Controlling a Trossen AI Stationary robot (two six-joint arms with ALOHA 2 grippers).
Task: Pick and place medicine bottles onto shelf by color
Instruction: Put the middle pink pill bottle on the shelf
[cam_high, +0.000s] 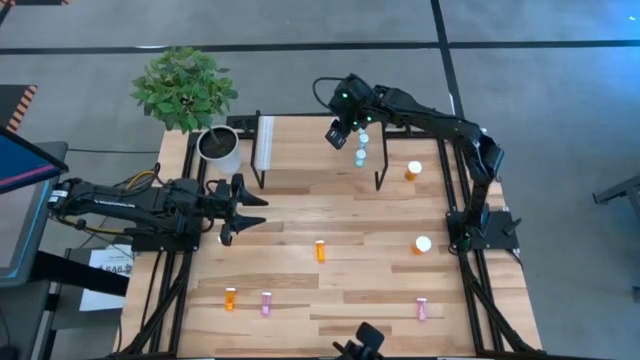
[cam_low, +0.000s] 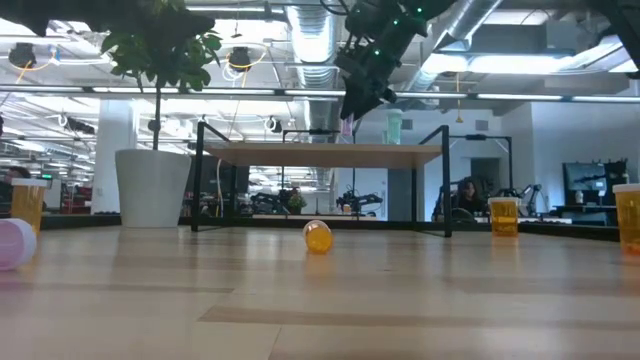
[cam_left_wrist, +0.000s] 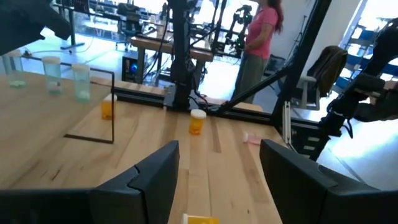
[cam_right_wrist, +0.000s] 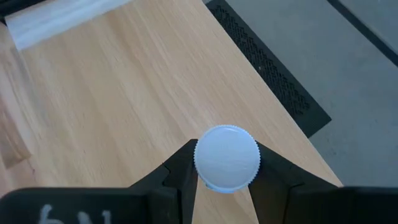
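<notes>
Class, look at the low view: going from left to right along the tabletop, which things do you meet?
Pink bottle lying down → orange bottle → white plant pot → orange bottle on its side → orange bottle → orange bottle at the edge.

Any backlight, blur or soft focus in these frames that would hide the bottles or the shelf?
Low view: bright room behind leaves the shelf and right gripper dark; the near pink bottle is soft. Right wrist view: the white cap between its fingers is sharp. Left wrist view: left gripper fingers open and dark, windows glaring. High view: evenly lit.
</notes>
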